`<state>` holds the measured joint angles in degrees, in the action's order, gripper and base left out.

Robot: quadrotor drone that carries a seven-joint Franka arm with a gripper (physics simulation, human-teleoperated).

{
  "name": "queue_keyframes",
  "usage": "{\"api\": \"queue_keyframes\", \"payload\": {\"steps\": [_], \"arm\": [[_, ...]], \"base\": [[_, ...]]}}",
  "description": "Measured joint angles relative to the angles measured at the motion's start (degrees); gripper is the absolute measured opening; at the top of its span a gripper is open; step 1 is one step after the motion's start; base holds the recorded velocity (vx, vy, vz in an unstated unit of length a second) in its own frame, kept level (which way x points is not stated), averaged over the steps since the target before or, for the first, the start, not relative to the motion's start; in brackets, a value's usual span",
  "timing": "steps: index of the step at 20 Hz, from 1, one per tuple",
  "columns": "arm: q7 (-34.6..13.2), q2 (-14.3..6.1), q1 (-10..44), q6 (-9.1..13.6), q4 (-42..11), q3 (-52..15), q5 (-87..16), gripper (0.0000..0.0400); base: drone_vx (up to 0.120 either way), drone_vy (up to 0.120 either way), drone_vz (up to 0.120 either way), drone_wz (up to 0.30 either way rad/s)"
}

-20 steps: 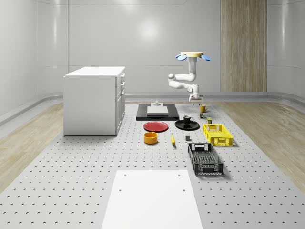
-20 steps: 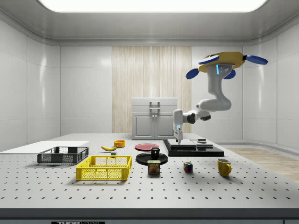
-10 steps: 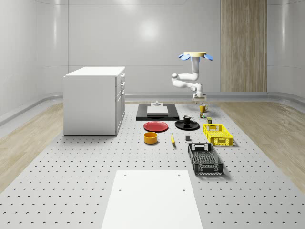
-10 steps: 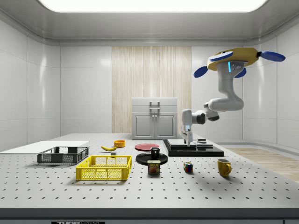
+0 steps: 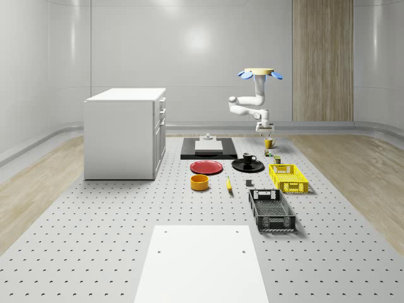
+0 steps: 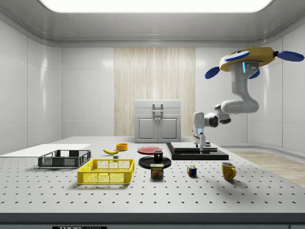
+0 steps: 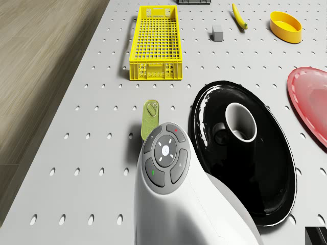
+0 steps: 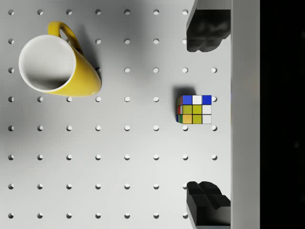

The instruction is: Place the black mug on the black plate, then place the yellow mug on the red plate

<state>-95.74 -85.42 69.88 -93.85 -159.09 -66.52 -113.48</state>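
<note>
The black mug (image 5: 249, 158) (image 6: 158, 155) (image 7: 240, 122) stands upright on the black plate (image 5: 240, 167) (image 6: 166, 163) (image 7: 276, 204). Beside it lies the bare red plate (image 5: 207, 167) (image 6: 149, 150) (image 7: 311, 97). The yellow mug (image 5: 269, 143) (image 6: 228, 171) (image 8: 59, 69) stands upright on the table, away from both plates. The drone (image 5: 257, 73) (image 6: 252, 56) hovers high above the table near the yellow mug. My gripper (image 5: 260, 130) (image 6: 200, 142) (image 8: 207, 117) hangs open and holds nothing, well above the table, with a Rubik's cube (image 8: 194, 109) under it and the yellow mug off to one side.
A black slab (image 5: 208, 150) (image 6: 199, 153) carries a white block. On the table are a yellow basket (image 5: 288, 178) (image 7: 156, 43), a black basket (image 5: 271, 210), a can (image 6: 157, 171) (image 7: 150, 117), a banana (image 7: 239, 15), a yellow bowl (image 5: 199, 182) and a white cabinet (image 5: 125, 132).
The drone and arm have shifted toward the side view's right, carrying the open gripper from over the black plate's side to over the cube, nearer the yellow mug. No object has moved.
</note>
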Motion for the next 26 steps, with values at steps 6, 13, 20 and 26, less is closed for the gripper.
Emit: {"api": "queue_keyframes", "payload": {"steps": [6, 13, 20, 26], "arm": [[0.0, 0.1, 0.0, 0.1, 0.0, 0.0, 0.0, 0.0400], [0.1, 0.2, -0.1, 0.2, 0.0, 0.0, -0.1, 0.0400], [0.1, 0.3, -0.1, 0.2, 0.0, 0.0, -0.1, 0.0400], [0.1, 0.3, -0.1, 0.3, 0.0, 0.0, -0.1, 0.0400]], "base": [[-0.120, 0.000, -0.020, 0.000], [-0.120, 0.017, -0.051, 0.000], [-0.120, 0.051, -0.040, 0.000], [-0.120, 0.000, -0.040, 0.000]]}}
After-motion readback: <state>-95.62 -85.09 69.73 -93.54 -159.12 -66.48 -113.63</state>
